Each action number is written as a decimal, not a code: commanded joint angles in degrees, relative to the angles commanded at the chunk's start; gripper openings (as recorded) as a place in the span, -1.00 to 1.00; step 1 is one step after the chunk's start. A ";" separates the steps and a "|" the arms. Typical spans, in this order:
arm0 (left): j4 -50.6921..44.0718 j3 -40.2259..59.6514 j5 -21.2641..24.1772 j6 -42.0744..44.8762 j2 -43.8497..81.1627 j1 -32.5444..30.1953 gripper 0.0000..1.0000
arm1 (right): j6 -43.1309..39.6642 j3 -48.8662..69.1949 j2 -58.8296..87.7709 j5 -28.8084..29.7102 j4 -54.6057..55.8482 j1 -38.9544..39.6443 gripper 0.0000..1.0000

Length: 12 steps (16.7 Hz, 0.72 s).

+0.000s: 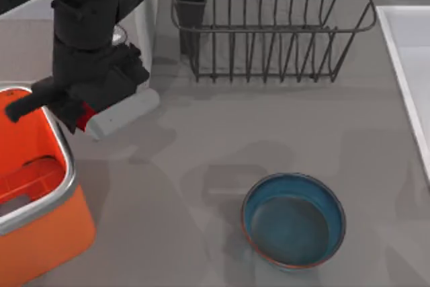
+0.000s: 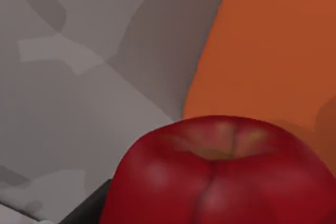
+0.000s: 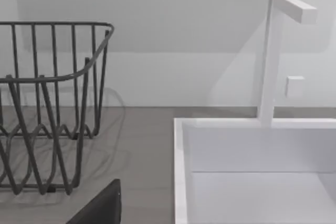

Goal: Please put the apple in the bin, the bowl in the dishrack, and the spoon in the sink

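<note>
The left gripper [image 1: 82,120], jaws clamped on the small glossy red apple [image 2: 220,174], hangs beside the large orange rectangular bin [image 1: 40,230] at the table's 9 o'clock edge. The round blue-teal bowl [image 1: 293,221] rests on the grey table [image 1: 201,159] near 5 o'clock.

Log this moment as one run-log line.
left claw: shut on small glossy red apple | beside orange silver-rimmed bin | blue-teal bowl: on table
</note>
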 joint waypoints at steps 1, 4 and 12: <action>-0.60 -0.64 -0.57 6.36 -0.90 0.68 -1.00 | 0.00 0.00 0.00 0.00 0.00 0.00 1.00; -2.04 -2.60 -2.06 24.45 -3.73 2.55 -1.00 | 0.00 0.00 0.00 0.00 0.00 0.00 1.00; -4.22 -7.15 -4.51 52.56 -8.99 6.43 -1.00 | 0.00 0.00 0.00 0.00 0.00 0.00 1.00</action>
